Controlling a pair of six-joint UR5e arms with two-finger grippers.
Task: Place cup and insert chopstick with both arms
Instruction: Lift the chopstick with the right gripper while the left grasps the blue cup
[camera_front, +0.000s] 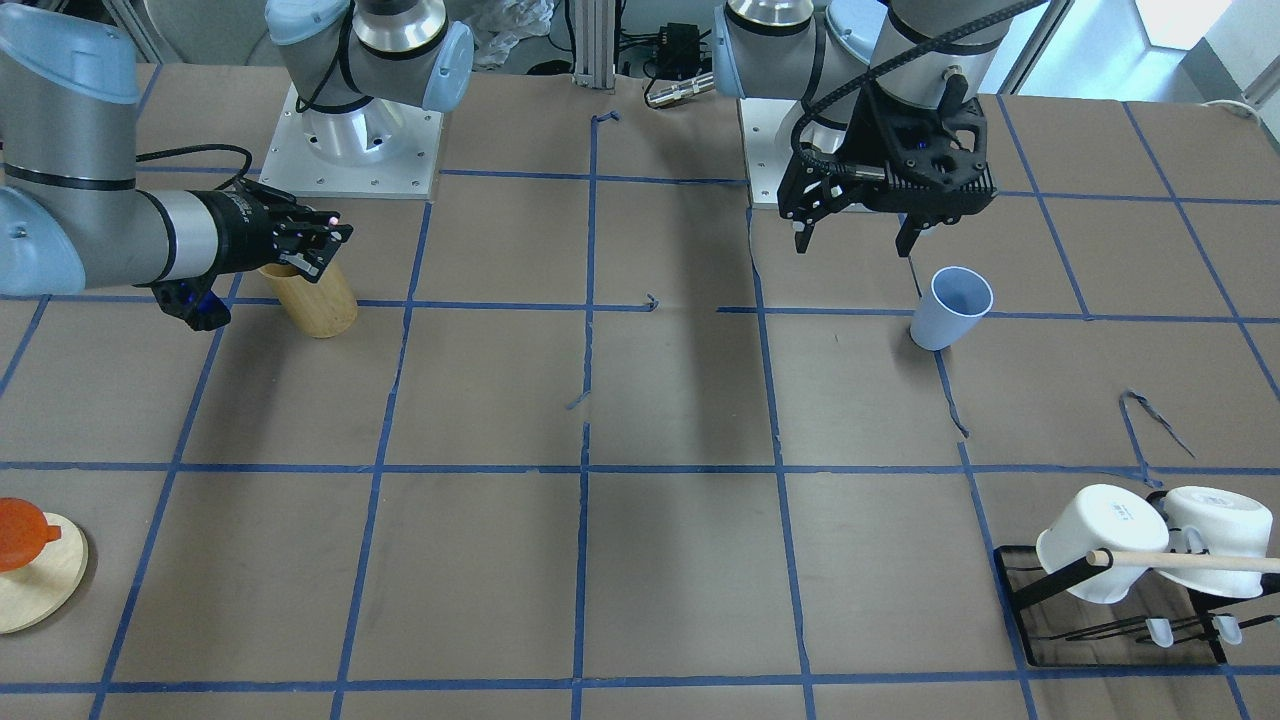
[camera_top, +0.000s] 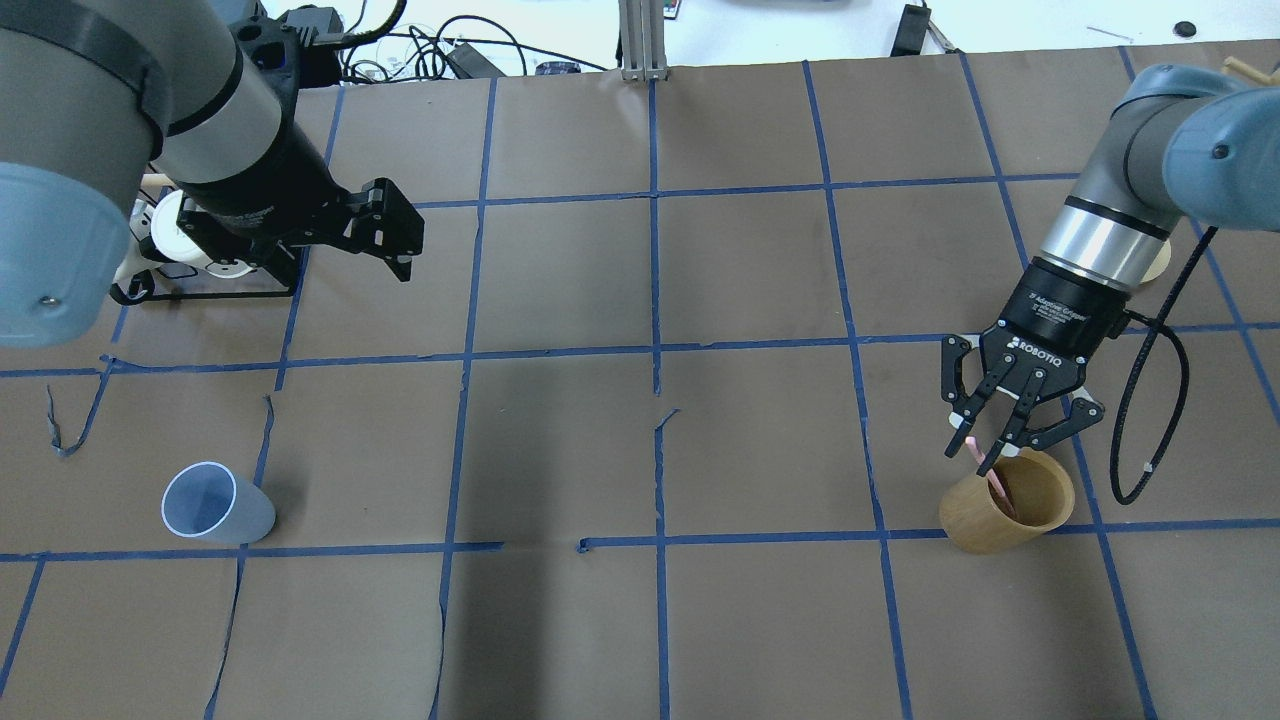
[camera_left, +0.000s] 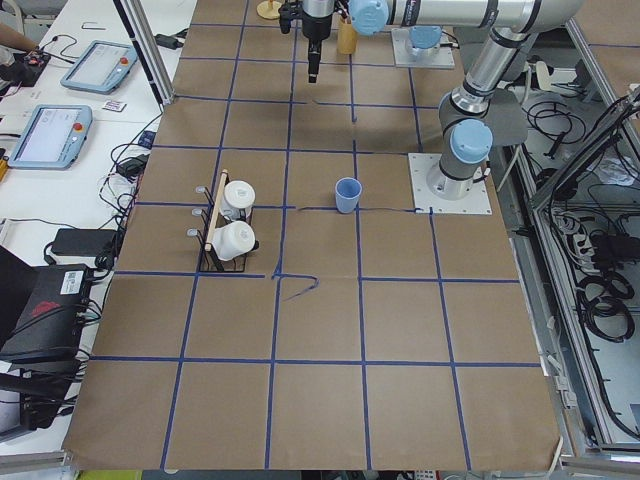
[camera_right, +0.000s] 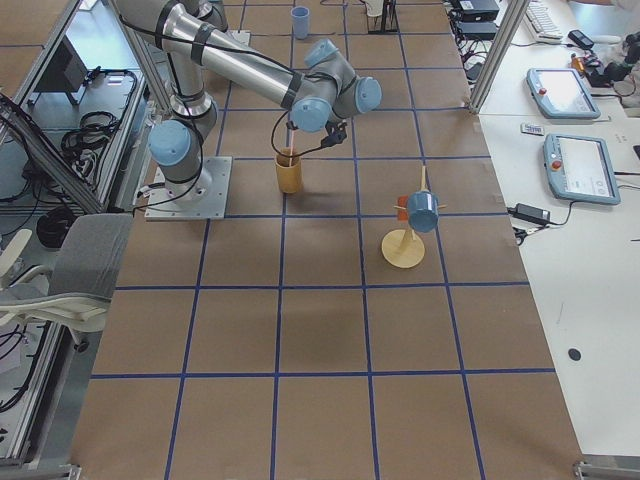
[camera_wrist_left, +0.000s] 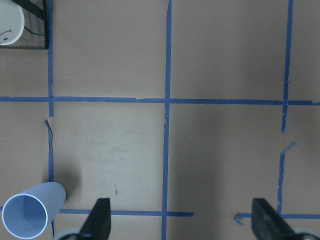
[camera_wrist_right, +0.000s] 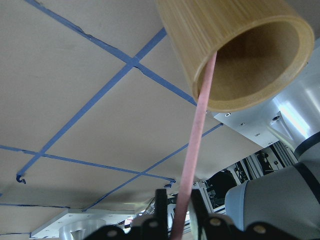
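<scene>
Nearest, the cup (camera_top: 218, 503) is standing upright on the surface (camera_top: 650, 450), well apart from the bamboo cylinder (camera_top: 1000, 525), which is enclosing the lower end of the tilted chopstick (camera_wrist_right: 196, 135); the right gripper (camera_top: 970, 458) is clamping its fingers (camera_wrist_right: 161, 215) on the stick's upper part. Farther out, the left gripper (camera_front: 853, 245) is hovering with fingers (camera_wrist_left: 100, 220) spread apart, the cup sitting outside their gap, and the left arm (camera_top: 240, 170) is partly hiding a black rack (camera_front: 1062, 582) carrying white mugs (camera_front: 1100, 540) and a wooden dowel (camera_front: 1190, 560).

Two arms (camera_top: 1100, 240), four mugs (camera_front: 1100, 545), one cup (camera_top: 215, 503), one chopstick (camera_wrist_right: 197, 150), one bamboo cylinder (camera_top: 1010, 505).
</scene>
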